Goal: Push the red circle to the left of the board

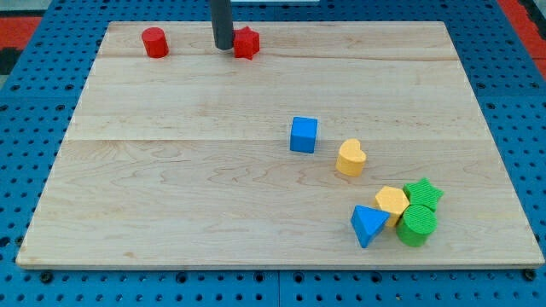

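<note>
Pale wooden board [213, 188] on a blue pegboard table [26, 128], seen from above and slightly from the front. Dark straight rod coming down from the view's top, upper part cut off by the frame edge. My tip [223, 48] on the board near its top edge, just left of the red star-like block [246, 42], touching it or nearly so; exact contact hard to judge. No fingers on this rod, so nothing to spread, press together or pinch.

Red circle, a short red cylinder block [154, 42], further to the view's left along the same top edge, apart from my tip, in the board's upper-left area but short of the left edge.

Blue cube block [303, 135] alone near the board's middle. Yellow heart-shaped block [351, 158] just to its lower right, not touching.

Tight cluster near the lower right corner: yellow hexagon-like block [392, 201], green star block [423, 194], green cylinder block [416, 225] and blue triangular block [368, 225]. Green cylinder partly covering the green star's lower points; yellow block's shape partly masked by its neighbours, so only roughly readable. Red-and-white strips at the frame's top corners, too cropped to identify.
</note>
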Robot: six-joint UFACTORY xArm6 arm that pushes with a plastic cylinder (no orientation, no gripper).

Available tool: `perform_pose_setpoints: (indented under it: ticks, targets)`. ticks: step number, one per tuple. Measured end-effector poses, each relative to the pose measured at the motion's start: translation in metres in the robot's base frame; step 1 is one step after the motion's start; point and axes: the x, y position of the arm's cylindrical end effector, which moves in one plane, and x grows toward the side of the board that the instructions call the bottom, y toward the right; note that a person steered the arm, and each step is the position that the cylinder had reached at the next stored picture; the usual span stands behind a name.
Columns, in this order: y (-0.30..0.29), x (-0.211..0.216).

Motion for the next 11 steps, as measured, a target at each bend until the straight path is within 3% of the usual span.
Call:
perform_pose_setpoints:
  ticks: [2,4,5,6,7,10,11]
  targets:
    - [0.013,0.000]
    - [-0.121,-0.004]
    - [-0.131,-0.003]
    - [-0.064,0.028]
    - [-0.054,0.081]
    - [-0.055,0.099]
    - [0.002,0.170]
